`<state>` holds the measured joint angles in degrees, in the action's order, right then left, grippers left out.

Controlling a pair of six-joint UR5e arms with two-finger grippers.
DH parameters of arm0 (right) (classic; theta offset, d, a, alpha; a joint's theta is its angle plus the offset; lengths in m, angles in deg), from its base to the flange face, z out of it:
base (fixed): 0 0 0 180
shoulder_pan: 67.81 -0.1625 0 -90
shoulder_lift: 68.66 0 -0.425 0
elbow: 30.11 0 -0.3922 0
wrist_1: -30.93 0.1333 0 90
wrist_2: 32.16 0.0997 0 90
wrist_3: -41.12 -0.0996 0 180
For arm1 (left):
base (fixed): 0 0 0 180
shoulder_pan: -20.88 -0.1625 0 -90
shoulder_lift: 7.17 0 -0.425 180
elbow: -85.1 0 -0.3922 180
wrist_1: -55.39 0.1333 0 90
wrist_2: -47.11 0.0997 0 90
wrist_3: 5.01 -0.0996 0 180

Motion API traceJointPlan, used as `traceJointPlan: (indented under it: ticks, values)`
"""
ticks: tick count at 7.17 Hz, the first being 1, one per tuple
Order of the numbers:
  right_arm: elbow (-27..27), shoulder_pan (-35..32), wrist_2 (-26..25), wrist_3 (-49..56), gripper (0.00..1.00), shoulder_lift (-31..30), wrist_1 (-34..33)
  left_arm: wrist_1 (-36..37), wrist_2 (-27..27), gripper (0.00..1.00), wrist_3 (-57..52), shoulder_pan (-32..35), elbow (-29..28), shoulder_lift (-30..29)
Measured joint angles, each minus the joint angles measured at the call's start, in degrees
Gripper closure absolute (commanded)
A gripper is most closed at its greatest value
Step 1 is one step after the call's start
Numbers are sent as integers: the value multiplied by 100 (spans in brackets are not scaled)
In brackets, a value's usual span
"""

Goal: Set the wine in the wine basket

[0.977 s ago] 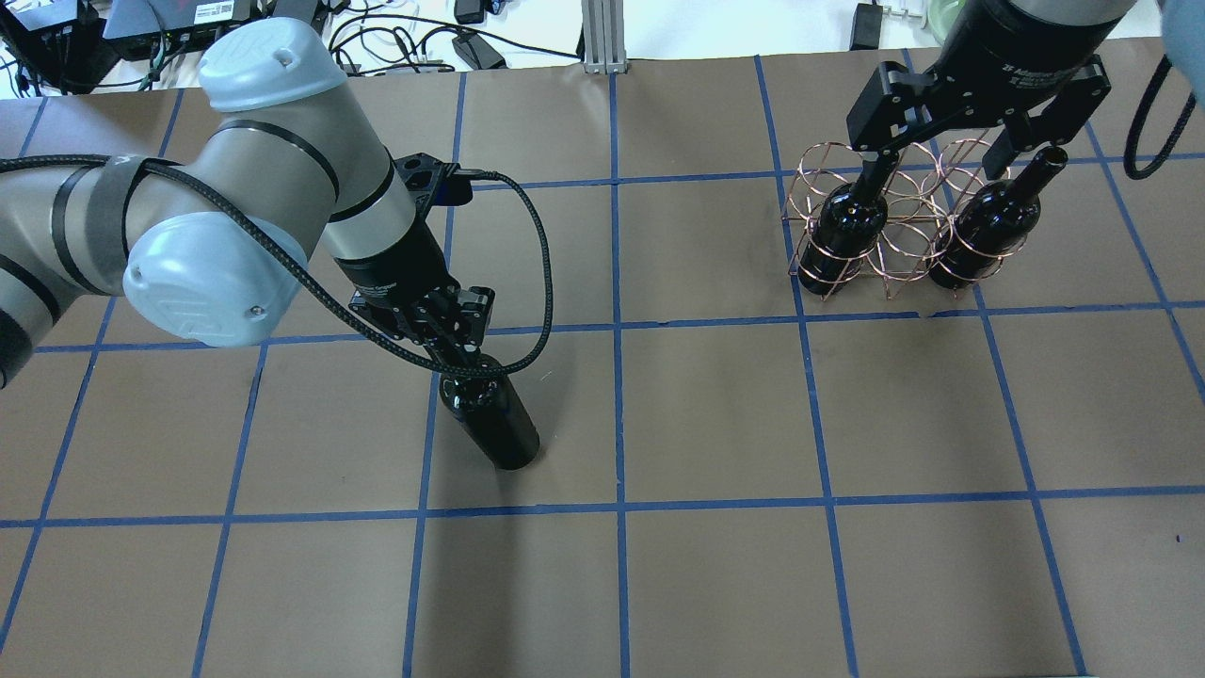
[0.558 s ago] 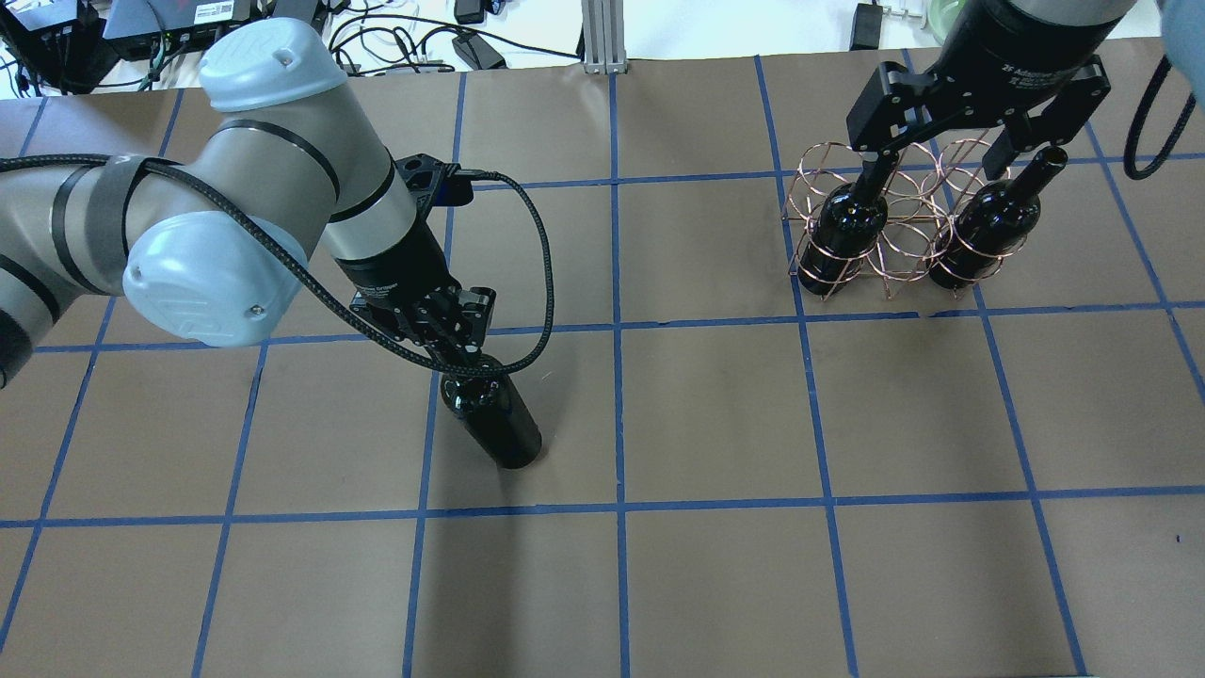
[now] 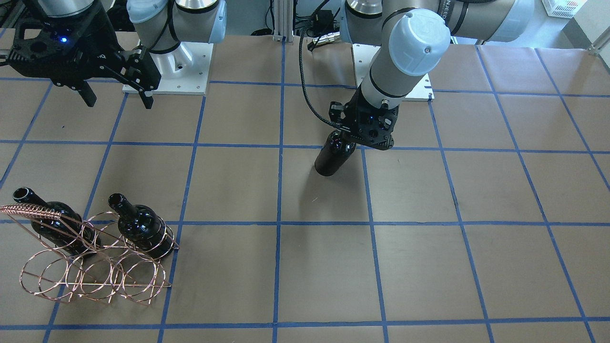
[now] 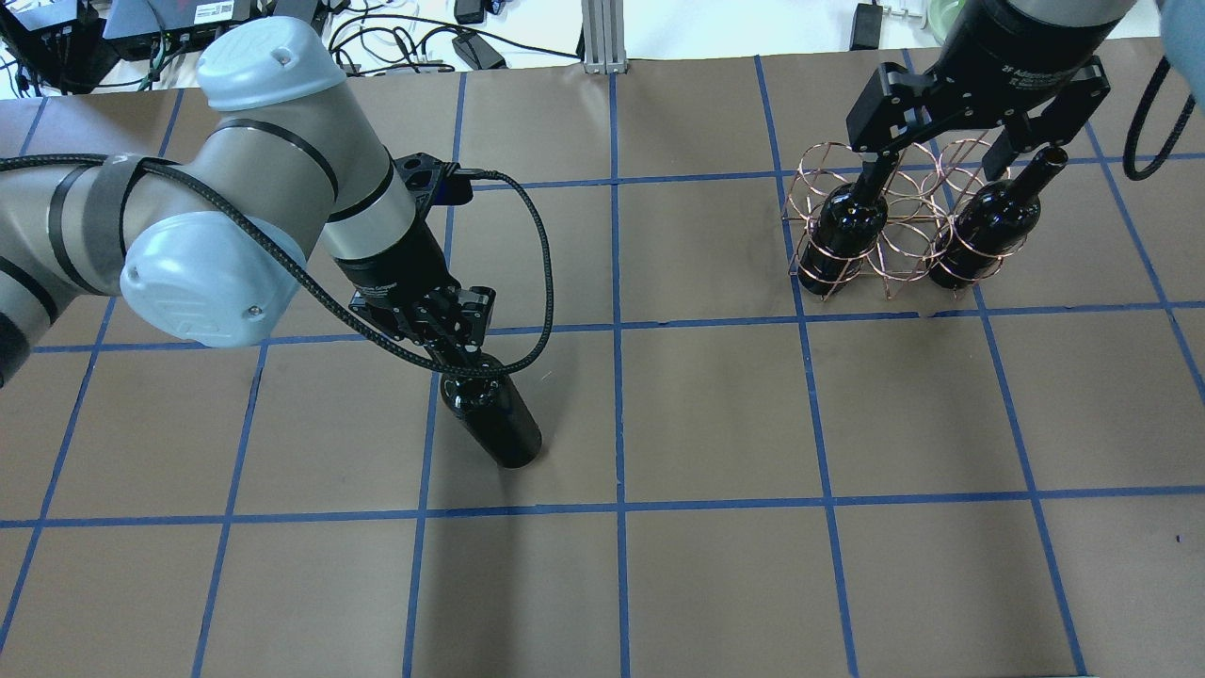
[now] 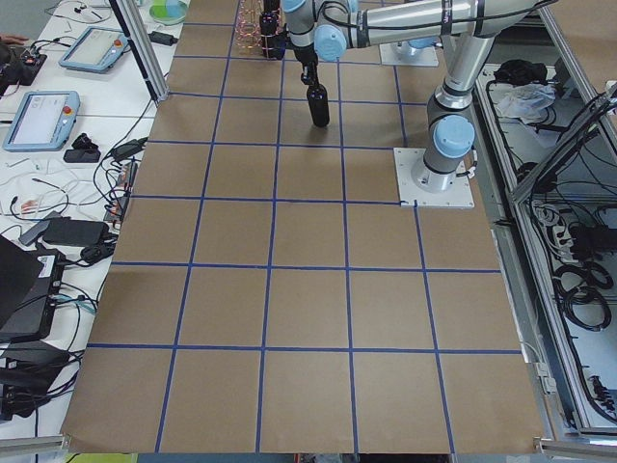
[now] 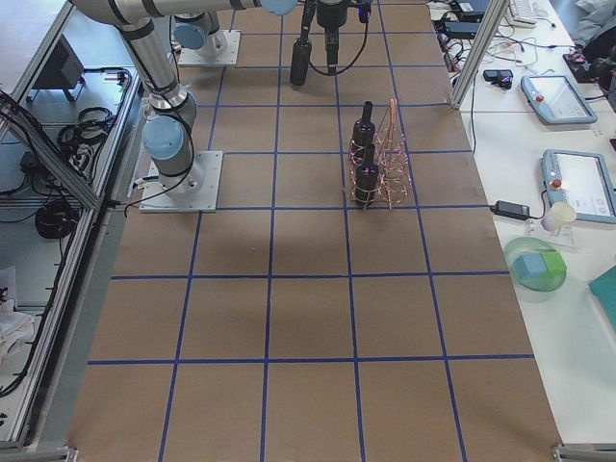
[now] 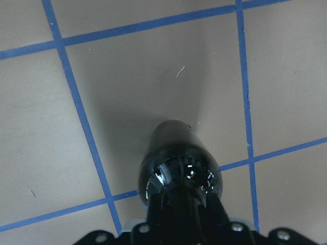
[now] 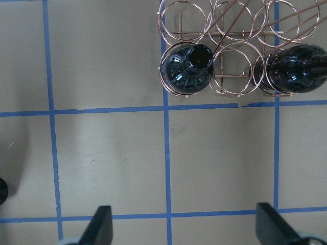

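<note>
Near the middle of the surface [image 4: 715,414], well apart from the basket [image 3: 90,271]: the wine [image 4: 496,426], upright, clamped at the neck by the left gripper [image 4: 460,361]. Neck hidden in the overhead view behind the gripper's fingers and a looping cable. In the left wrist view, only the glossy shoulder and a dark blur of fingers closed around the top. Base resting on the surface or raised just off it: cannot tell (the shadow is no help).

Above the basket's robot-side edge: the right gripper [image 4: 946,162], fingers spread wide, holding nothing. In the basket, two more bottles [image 4: 845,226], standing at the two ends of the row nearest the robot, one ring between them. Neck of the bottle nearer the surface's middle partly covered by a gripper finger in the overhead view. Far rings cut off at the top edge of the right wrist view. Coil-wrapped handle [image 3: 29,209] crossing in front of one bottle in the front view. In both side views, the held bottle small but readable.
</note>
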<state>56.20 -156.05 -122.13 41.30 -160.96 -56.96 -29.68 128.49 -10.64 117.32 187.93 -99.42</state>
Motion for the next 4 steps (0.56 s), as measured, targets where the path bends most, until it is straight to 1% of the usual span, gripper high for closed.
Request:
traceJointPlan:
  ticks: [4]
  values:
    - [9, 0, -3, 0, 0, 1, 0, -209, -2, 100, -47, 6, 8, 23]
